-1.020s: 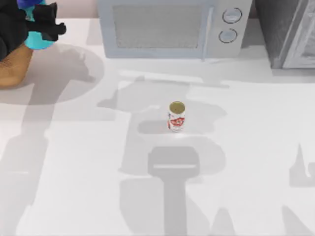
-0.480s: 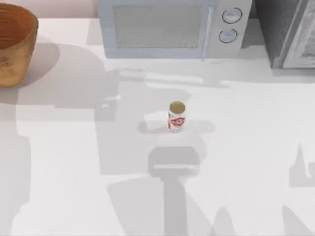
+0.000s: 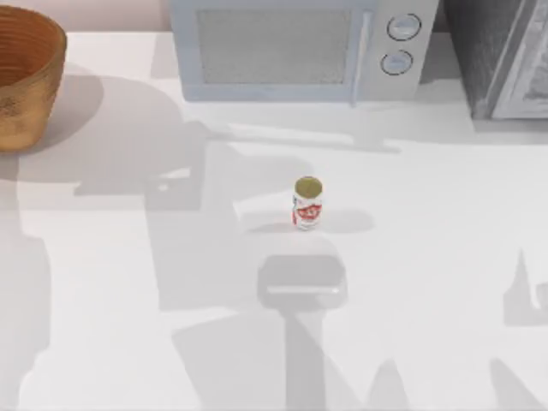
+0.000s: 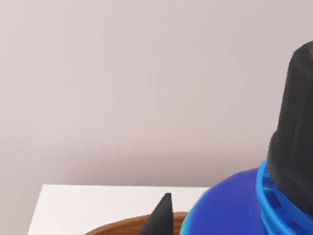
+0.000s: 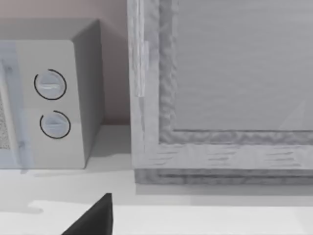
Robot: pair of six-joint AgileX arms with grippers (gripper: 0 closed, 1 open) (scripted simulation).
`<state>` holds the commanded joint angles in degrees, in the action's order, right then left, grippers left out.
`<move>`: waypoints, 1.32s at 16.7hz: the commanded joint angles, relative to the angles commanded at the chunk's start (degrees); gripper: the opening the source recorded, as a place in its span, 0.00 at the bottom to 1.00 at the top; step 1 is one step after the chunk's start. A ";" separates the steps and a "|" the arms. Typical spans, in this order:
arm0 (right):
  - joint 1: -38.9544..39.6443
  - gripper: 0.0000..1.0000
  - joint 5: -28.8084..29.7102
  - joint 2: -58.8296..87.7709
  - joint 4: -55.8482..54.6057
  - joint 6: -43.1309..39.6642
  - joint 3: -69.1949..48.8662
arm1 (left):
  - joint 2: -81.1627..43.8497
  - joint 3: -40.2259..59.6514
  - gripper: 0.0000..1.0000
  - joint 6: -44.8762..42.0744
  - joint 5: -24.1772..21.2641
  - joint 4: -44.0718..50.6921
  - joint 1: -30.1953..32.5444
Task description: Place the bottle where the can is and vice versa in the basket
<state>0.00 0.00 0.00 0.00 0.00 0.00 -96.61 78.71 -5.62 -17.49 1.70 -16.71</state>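
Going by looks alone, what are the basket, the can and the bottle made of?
The basket: woven fibre, probably wicker or rattan, judging by its ribbed golden-brown wall. The can: likely metal, with a gold-coloured top and printed white-and-red side. The bottle: seemingly glossy plastic, a smooth blue body in the left wrist view.
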 joint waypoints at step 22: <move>0.00 1.00 0.00 0.00 0.00 0.00 0.00 | -11.20 3.56 0.00 0.90 2.02 -7.80 2.23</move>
<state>0.00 0.00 0.00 0.00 0.00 0.00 -107.81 82.28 -4.71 -15.47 -6.10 -14.48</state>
